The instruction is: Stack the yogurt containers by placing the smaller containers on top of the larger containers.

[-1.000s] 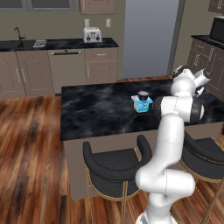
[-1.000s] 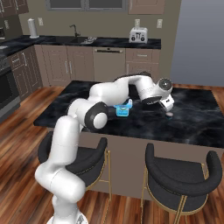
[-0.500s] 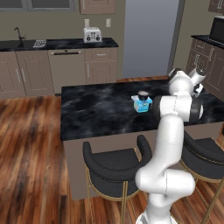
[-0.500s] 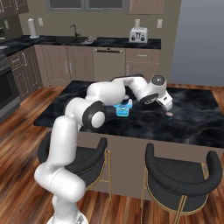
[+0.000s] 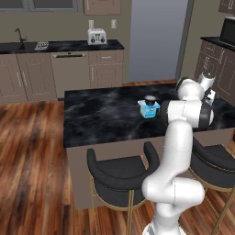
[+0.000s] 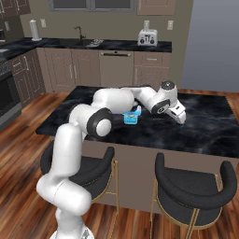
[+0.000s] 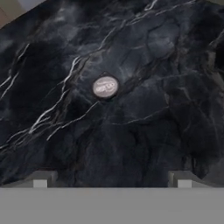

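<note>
Black marble island top (image 7: pixel 144 131): small cup (image 7: pixel 105 86) alone under gripper (image 7: pixel 112 177), fingers apart, empty. Blue tub (image 5: pixel 149 109) sits left w/ another small dark cup on top.

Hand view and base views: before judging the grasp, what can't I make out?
Small cup: lid print blurred, hand view; sides hidden under its lid.
Blue tub: right base view, partly behind the arm.
End effector: hand view, bottom edge cuts the fingers.
</note>
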